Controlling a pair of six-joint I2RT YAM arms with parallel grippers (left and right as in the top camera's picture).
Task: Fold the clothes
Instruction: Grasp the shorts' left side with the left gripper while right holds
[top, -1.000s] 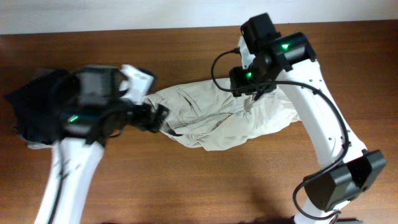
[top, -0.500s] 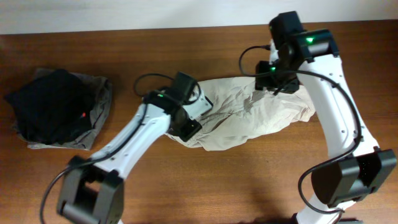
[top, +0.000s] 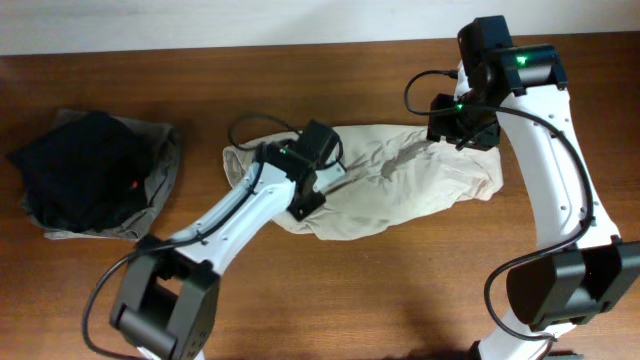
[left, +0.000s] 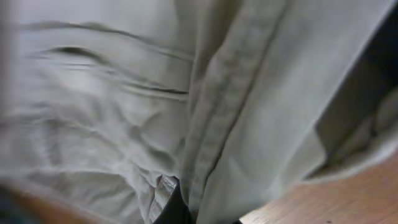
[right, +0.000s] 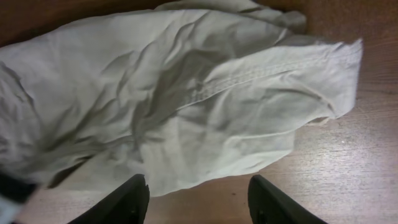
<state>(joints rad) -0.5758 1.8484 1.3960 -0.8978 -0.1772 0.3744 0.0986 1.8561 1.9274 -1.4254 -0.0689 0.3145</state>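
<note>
Left gripper (top: 303, 200) swings over from black garment (top: 75, 170), now clamped on shorts (top: 410, 190) seam — right gripper (right: 196, 186) half-open high above cloth; lift slowly.

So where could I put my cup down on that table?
Bare wood of the table lies in front of the shorts, between the left arm and the right arm, and along the back edge. The middle is crowded with shorts and arms, the left end with the black garment.
</note>
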